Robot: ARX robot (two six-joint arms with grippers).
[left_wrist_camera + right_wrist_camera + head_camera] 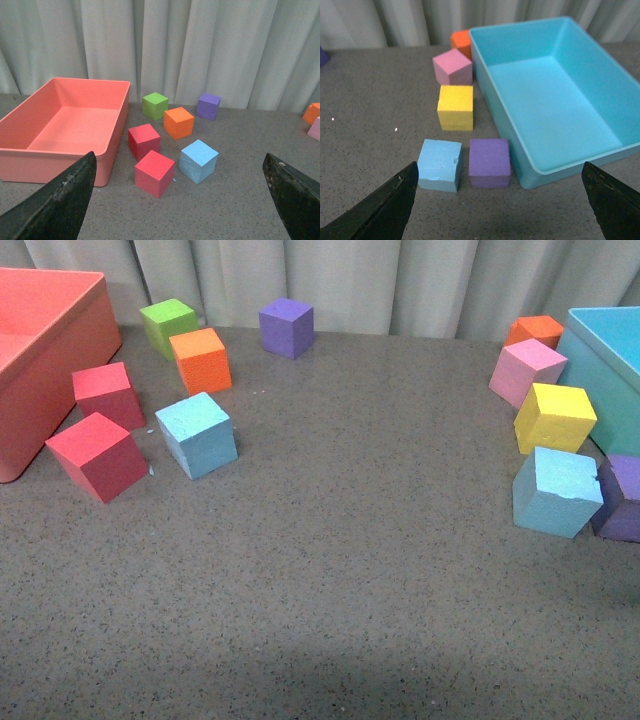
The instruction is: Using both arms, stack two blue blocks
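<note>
One blue block [197, 434] lies at the left of the grey table, beside two red cubes; the left wrist view shows it [198, 160] ahead of my left gripper [180, 205], which is open and empty well short of it. The other blue block [556, 491] lies at the right, next to a purple cube [624, 499]; the right wrist view shows it [439, 164] ahead of my open, empty right gripper [497, 210]. Neither arm shows in the front view.
A coral bin [45, 350] stands at the far left and a turquoise bin [610, 350] at the far right. Red [97, 455], orange [201, 360], green [168, 325], purple [286, 327], pink [527, 371] and yellow [554, 417] cubes lie around. A curtain hangs behind.
</note>
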